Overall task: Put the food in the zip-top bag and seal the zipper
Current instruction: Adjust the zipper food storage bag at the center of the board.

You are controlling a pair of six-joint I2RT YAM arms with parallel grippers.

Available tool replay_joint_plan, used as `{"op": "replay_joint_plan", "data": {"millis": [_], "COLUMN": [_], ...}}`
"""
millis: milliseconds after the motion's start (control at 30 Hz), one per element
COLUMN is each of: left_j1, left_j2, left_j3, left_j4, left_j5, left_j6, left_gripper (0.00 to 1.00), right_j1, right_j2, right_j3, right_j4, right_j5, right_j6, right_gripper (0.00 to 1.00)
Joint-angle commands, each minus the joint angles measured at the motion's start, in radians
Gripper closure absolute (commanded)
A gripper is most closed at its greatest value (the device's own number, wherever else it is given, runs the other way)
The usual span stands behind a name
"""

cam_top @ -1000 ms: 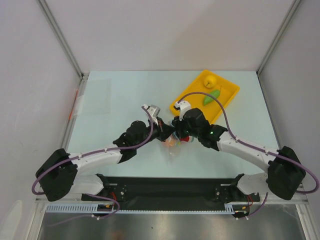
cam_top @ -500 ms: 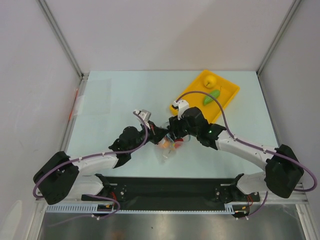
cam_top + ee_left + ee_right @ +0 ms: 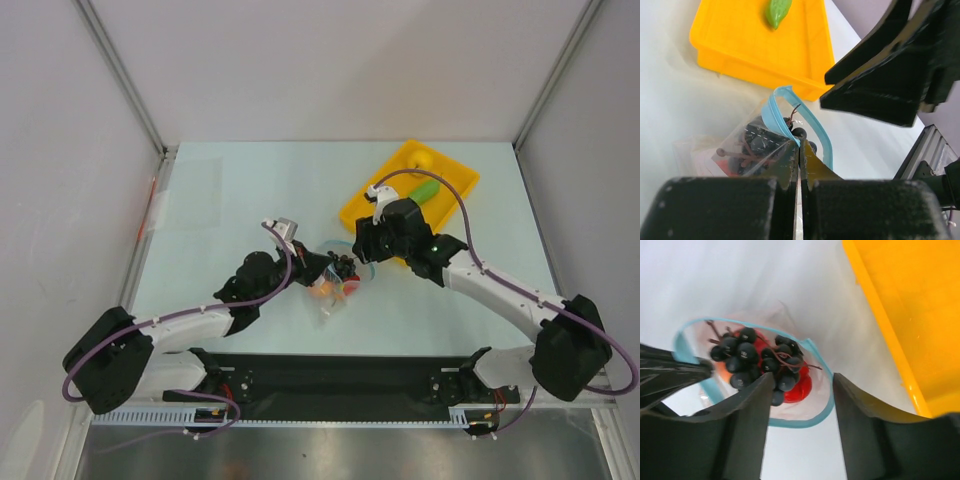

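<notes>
Pinching the near rim of the zip-top bag point(image 3: 730, 149), our left gripper point(image 3: 799, 155) has its fingers pressed together with only a hairline slit between them. The clear plastic and a stretch of the teal zipper point(image 3: 800, 425) are caught at the tips. From that grip the zipper loops outward and away from us, so the mouth of the bag stands wide open just beyond the left fingertips.

Inside the bag, right past those tips, we see the black grape bunch point(image 3: 755, 362) on top of a red fruit point(image 3: 799, 386). From above, an orange fruit point(image 3: 322, 291) shows beside them through the plastic. The bag itself is held up by its rim over the pale table point(image 3: 230, 190).

Our right gripper point(image 3: 802, 382) hangs directly over the open mouth, on the far side of it from the left one. Its fingers point(image 3: 747, 425) are spread wide with nothing between them. The grapes and red fruit lie below the gap, and the teal rim curves under both fingertips without touching them.

Farther out, just behind and to the right of the right gripper, sits the yellow tray point(image 3: 455, 195). A green fruit point(image 3: 427, 190) lies in its middle and a yellow fruit point(image 3: 422, 158) in its far corner, both well apart from either gripper.
</notes>
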Motion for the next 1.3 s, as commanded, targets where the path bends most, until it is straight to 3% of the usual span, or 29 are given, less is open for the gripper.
{"op": "replay_joint_plan", "data": {"millis": [0,167,333,567,667,733,767,867,967,1033,1100,1267], "left_j1": [0.010,0.018,0.023,0.023,0.023,0.021,0.021,0.004,-0.064,-0.115,-0.175,-0.192], "left_j2": [-0.027,-0.030,-0.026,-0.027,-0.026,-0.032,-0.036,-0.049,-0.076,-0.087,-0.075,0.097], "left_j3": [0.018,0.018,0.021,0.022,0.035,0.051,0.062,0.145,0.232,0.297,0.346,0.430], "left_j4": [-0.005,-0.051,-0.052,-0.045,-0.058,-0.070,-0.105,-0.215,-0.346,-0.421,-0.450,-0.489], "left_j5": [-0.029,-0.077,-0.061,-0.054,-0.014,0.009,0.024,0.058,0.057,0.023,-0.006,0.066], "left_j6": [0.000,-0.009,-0.018,-0.012,-0.002,0.018,0.027,0.064,0.093,0.152,0.175,0.164], "left_gripper": [1.00,1.00,1.00,1.00,1.00,1.00,1.00,1.00,1.00,1.00,1.00,1.00], "right_j1": [-0.030,-0.128,-0.146,-0.156,-0.154,-0.153,-0.151,-0.142,-0.119,-0.096,-0.071,-0.016], "right_j2": [0.063,0.058,0.068,0.135,0.152,0.154,0.147,0.109,-0.004,-0.094,-0.141,-0.198], "right_j3": [0.020,-0.040,-0.105,-0.120,-0.117,-0.116,-0.112,-0.111,-0.128,-0.140,-0.168,-0.177], "right_j4": [-0.041,0.026,0.060,0.108,0.112,0.126,0.128,0.129,0.123,0.122,0.160,0.175], "right_j5": [-0.086,-0.221,-0.188,-0.263,-0.281,-0.303,-0.309,-0.320,-0.225,-0.083,-0.059,0.009], "right_j6": [0.027,0.081,0.133,0.179,0.202,0.220,0.223,0.229,0.231,0.226,0.220,0.202], "right_gripper": [0.41,0.40,0.47,0.50,0.56,0.69,0.82,1.00,1.00,1.00,1.00,1.00]}}
